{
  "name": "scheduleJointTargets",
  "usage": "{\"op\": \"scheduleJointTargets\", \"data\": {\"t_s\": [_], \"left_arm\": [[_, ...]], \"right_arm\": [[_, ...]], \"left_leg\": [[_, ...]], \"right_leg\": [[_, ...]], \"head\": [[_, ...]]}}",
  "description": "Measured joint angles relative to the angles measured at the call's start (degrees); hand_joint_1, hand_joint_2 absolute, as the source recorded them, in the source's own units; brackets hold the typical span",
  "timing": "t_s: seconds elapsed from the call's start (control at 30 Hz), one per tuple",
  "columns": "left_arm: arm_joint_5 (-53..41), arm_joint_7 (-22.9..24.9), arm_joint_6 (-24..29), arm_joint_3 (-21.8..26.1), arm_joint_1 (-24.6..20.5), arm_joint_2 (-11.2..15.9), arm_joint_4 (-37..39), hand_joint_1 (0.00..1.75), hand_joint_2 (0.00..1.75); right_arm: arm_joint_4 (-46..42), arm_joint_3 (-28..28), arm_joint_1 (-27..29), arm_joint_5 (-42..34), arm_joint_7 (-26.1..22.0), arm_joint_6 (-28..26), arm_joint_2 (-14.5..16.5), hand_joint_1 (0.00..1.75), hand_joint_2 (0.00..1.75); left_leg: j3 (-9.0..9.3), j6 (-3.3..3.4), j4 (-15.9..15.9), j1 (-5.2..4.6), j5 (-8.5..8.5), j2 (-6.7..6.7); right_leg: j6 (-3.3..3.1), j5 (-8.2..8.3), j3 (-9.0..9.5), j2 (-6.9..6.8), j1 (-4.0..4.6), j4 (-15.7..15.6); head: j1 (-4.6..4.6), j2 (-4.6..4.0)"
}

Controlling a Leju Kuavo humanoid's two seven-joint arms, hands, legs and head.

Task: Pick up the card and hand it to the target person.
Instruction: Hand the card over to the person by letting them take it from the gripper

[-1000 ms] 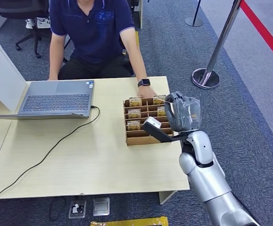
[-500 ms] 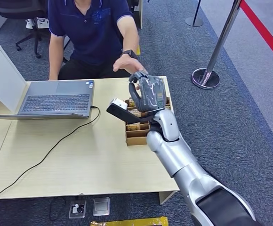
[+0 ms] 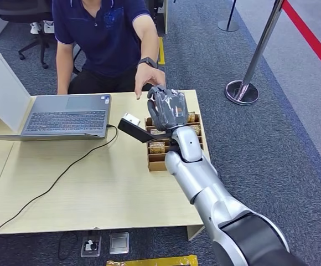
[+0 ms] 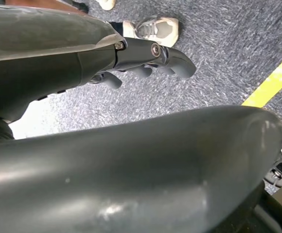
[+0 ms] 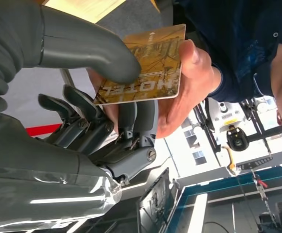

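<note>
Handover under way: the right hand [image 5: 95,97] pinches the card [image 5: 147,65] above the table's [image 3: 88,183] far edge, the person's hand [image 5: 183,92] seemingly gripping it already. Next, release.

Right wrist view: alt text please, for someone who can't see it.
The robot's right hand pinches a gold hotel card between its thumb and fingers, while a person's hand closes on the card's far end. The person wears a dark blue shirt.

Card [image 5: 147,65] partly behind thumb
</note>
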Motion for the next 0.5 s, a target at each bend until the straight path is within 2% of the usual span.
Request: {"op": "scheduleJointTargets", "data": {"t_s": [0.23, 0.3, 0.4, 0.5], "left_arm": [[0.0, 0.3, 0.1, 0.0, 0.0, 0.0, 0.0, 0.00, 0.00], [0.4, 0.3, 0.1, 0.1, 0.0, 0.0, 0.0, 0.00, 0.00], [1.5, -0.1, 0.0, 0.2, 0.3, 0.0, 0.0, 0.00, 0.00], [2.4, -0.7, 0.1, 0.6, 1.1, 0.0, 0.0, 0.00, 0.00]], "right_arm": [[1.5, -2.9, -0.7, -1.0, -1.9, 0.0, 0.8, 0.00, 1.75], [1.7, -3.6, -0.8, -7.8, -6.1, 0.3, 0.9, 0.00, 1.75], [-0.9, -3.9, 0.7, -24.5, -13.3, 4.3, 0.2, 0.00, 1.75], [-9.7, -3.1, 5.7, -38.0, -15.6, 10.8, -2.7, 0.00, 1.75]], "left_leg": [[0.00, 0.00, 0.0, 0.00, 0.00, 0.00], [0.00, 0.00, 0.0, 0.00, 0.00, 0.00], [0.02, 0.00, 0.0, 0.00, 0.00, -0.01], [-0.01, 0.03, 0.0, 0.00, -0.03, -0.04]], "right_leg": [[-0.01, -0.01, -0.02, 0.00, 0.00, 0.0], [-0.01, -0.01, -0.01, 0.00, 0.00, 0.0], [0.00, -0.01, 0.00, -0.01, 0.00, 0.0], [0.01, -0.02, 0.00, -0.05, 0.00, -0.1]], "head": [[-0.07, -0.01], [-0.07, 0.00], [-0.07, 0.00], [-0.06, 0.00]]}}
